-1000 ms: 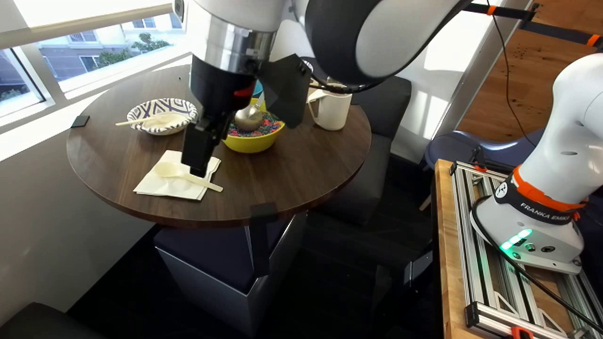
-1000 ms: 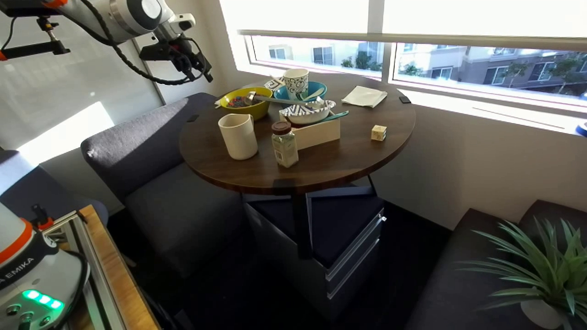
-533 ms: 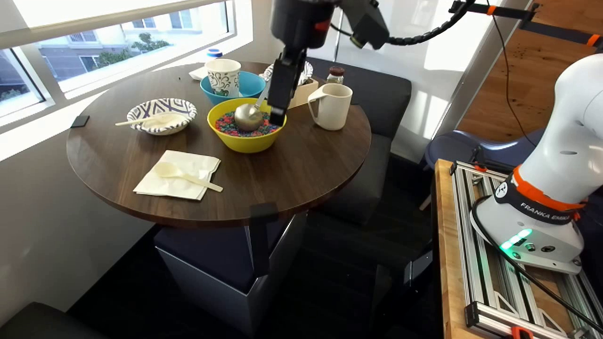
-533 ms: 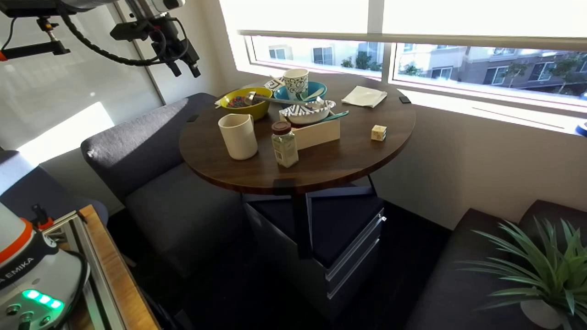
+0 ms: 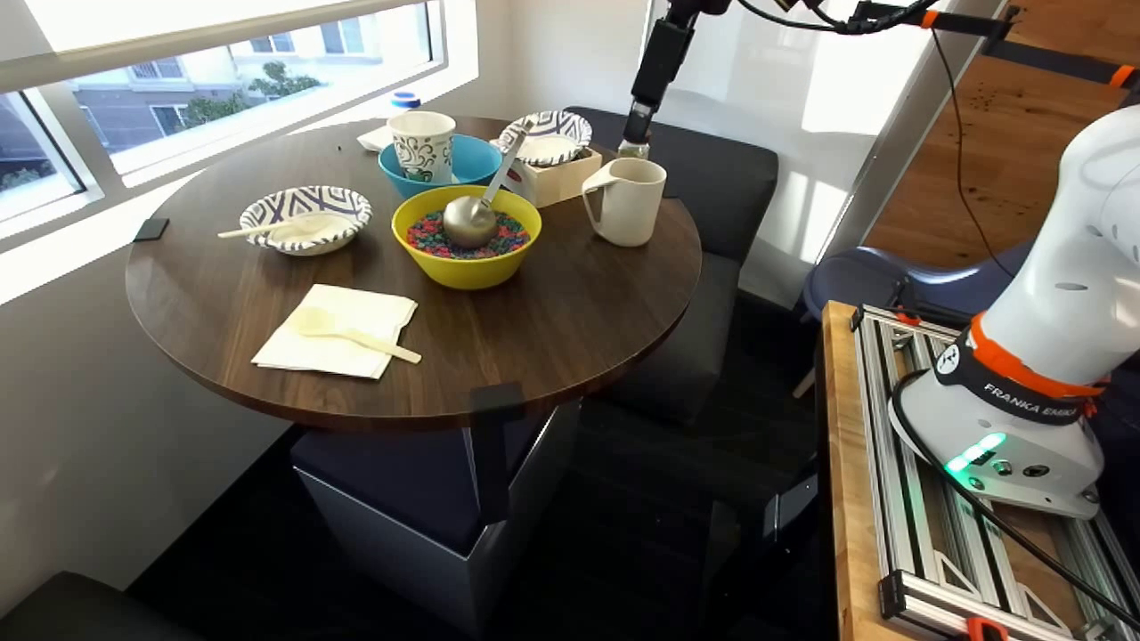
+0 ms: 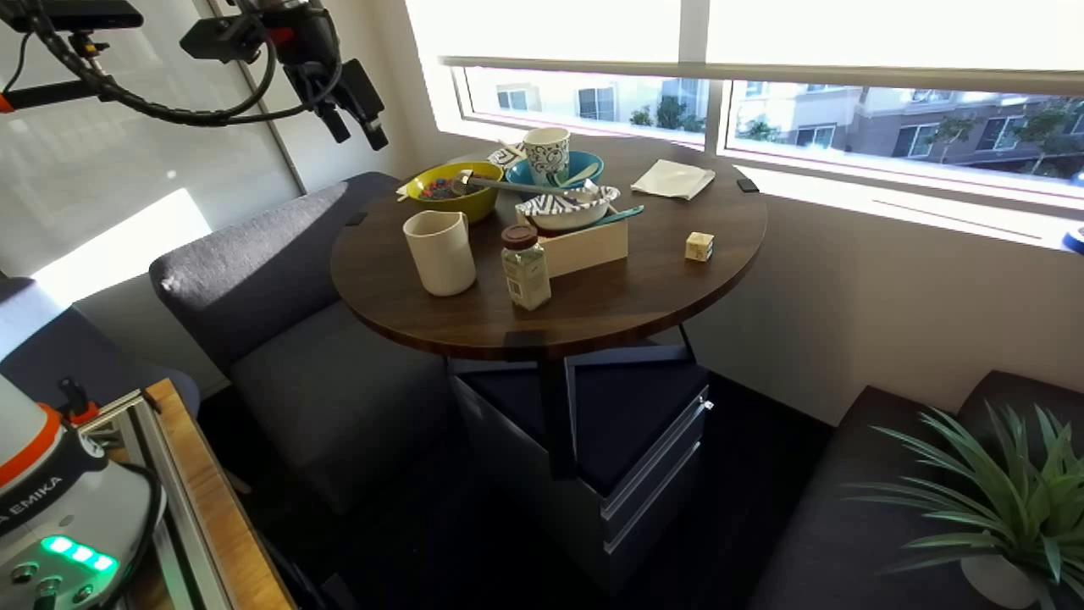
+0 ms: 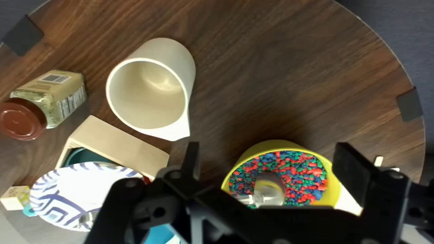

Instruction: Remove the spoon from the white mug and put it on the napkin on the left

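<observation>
The pale tan spoon [image 5: 356,336] lies across the cream napkin [image 5: 289,354] in an exterior view, its handle end past the napkin's edge onto the table. The white mug [image 5: 639,209] stands upright; it also shows in an exterior view [image 6: 442,258] and in the wrist view [image 7: 152,96], where its inside looks empty. My gripper [image 7: 268,147] is open with nothing between its fingers, high above the yellow bowl and beside the mug in the wrist view. In an exterior view its two fingertips [image 6: 359,138] are apart. In that view the spoon and its napkin are mostly hidden behind bowls.
A yellow bowl [image 5: 472,271] holds colored bits and a metal ladle. Around it stand a striped bowl [image 5: 267,209], a blue bowl [image 5: 485,160] with a patterned cup [image 5: 423,147], a spice jar [image 6: 527,275], a wooden box [image 6: 589,250], a small cube [image 6: 699,246] and another napkin [image 6: 673,178].
My gripper has moved away from above the napkin, past the yellow bowl, toward the far side beyond the mug. The spoon, napkin and mug have stayed in place.
</observation>
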